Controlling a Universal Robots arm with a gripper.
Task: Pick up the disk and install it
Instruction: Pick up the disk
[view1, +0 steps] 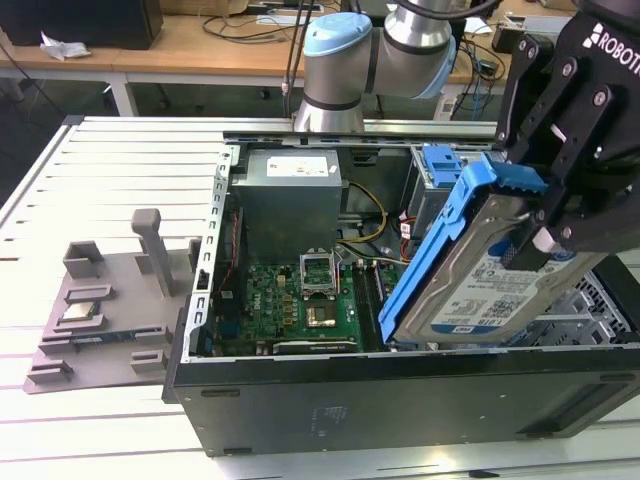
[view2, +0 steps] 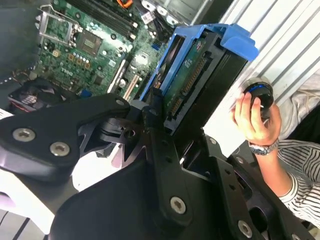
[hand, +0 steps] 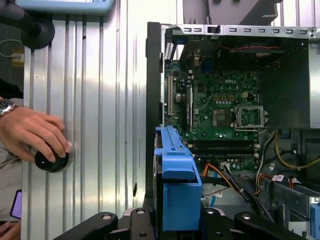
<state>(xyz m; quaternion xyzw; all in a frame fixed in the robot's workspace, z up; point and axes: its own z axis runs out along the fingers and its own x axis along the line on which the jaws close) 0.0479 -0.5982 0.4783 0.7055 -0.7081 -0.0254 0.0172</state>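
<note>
Disk: we are holding it tilted, its barcode label sitting just beneath the gripper.
Grip: we are clamping the disk's broad faces.

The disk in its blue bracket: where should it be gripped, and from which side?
Probably across the two broad faces of the flat silver metal disk near its upper end, beside the handle of the blue plastic carrier bracket, coming from above. It tilts over the black computer case, lower end free to enter. The gripper holds it so.
</note>
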